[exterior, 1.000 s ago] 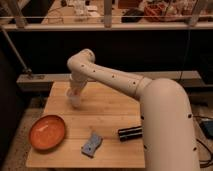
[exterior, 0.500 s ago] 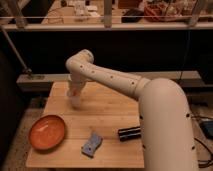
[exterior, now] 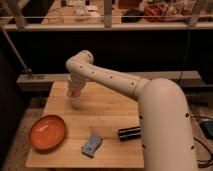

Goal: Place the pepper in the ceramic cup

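Observation:
My gripper [exterior: 74, 92] hangs at the end of the white arm, at the far left of the wooden table [exterior: 110, 112]. It sits right over a white ceramic cup [exterior: 76, 102] and hides part of it. A small reddish patch at the gripper may be the pepper [exterior: 72, 93]; I cannot tell whether it is held or lies in the cup.
An orange bowl [exterior: 47, 132] sits at the front left. A blue-grey object [exterior: 91, 144] lies near the front edge. A black cylinder [exterior: 129, 133] lies at the front right, by the arm's large white body [exterior: 162, 125]. A railing and a dark wall stand behind the table.
The arm has barely shifted at the elbow. The gripper stays over the cup at the same spot.

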`<control>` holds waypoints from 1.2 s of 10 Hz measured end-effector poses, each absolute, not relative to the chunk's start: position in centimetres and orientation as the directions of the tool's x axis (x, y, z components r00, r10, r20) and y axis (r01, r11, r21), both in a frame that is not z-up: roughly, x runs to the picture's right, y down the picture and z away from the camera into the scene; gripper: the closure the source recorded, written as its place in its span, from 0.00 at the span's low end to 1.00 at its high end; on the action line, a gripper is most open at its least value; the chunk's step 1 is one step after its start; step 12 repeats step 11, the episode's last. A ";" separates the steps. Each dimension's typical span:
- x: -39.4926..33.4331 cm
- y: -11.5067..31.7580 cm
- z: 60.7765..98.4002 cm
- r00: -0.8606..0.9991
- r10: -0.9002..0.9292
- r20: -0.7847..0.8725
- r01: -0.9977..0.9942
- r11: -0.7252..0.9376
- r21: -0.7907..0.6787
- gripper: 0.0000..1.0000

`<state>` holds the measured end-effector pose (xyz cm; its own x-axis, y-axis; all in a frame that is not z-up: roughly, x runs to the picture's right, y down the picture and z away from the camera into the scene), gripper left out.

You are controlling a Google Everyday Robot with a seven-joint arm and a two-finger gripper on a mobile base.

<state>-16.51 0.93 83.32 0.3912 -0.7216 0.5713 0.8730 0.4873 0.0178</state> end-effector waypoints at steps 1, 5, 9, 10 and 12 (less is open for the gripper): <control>-16.6 0.9 83.3 0.390 -0.722 0.571 0.873 0.487 0.019 0.57; -16.6 1.1 83.6 0.386 -0.723 0.574 0.875 0.484 0.022 0.45; -16.9 1.1 83.7 0.380 -0.724 0.576 0.876 0.482 0.027 0.55; -17.0 1.1 83.8 0.377 -0.724 0.578 0.877 0.480 0.030 0.58; -17.1 1.0 83.8 0.374 -0.724 0.579 0.877 0.479 0.032 0.56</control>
